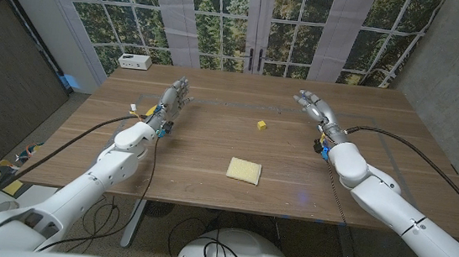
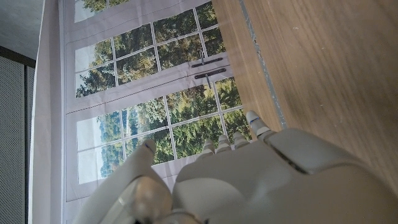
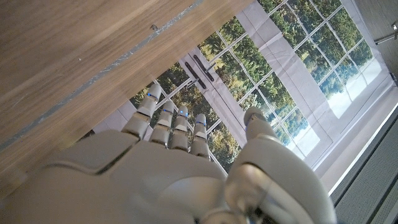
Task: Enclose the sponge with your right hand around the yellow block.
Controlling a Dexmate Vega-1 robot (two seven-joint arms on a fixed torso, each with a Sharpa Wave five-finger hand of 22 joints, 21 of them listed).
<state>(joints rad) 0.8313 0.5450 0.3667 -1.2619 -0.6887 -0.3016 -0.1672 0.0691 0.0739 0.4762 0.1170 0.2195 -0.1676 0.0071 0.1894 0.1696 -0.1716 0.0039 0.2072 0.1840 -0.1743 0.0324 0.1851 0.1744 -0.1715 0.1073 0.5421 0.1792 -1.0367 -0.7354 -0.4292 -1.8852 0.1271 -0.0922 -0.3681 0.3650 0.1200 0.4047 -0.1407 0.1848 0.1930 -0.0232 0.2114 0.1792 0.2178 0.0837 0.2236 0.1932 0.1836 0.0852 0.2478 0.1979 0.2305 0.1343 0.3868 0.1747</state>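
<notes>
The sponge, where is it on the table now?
In the head view the sponge lies near the table's front edge, about midway between the arms, nearer the robot than the yellow block; no hand touches it.

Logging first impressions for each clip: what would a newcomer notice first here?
Two white hands, left and right, held apart over a wooden table, fingers spread and holding nothing. Between them lies a small yellow block, with a yellow sponge nearer the front edge. A white box sits at the far left corner.

Matt wood-grain table [image 1: 211,144], porous sponge [image 1: 244,170]
</notes>
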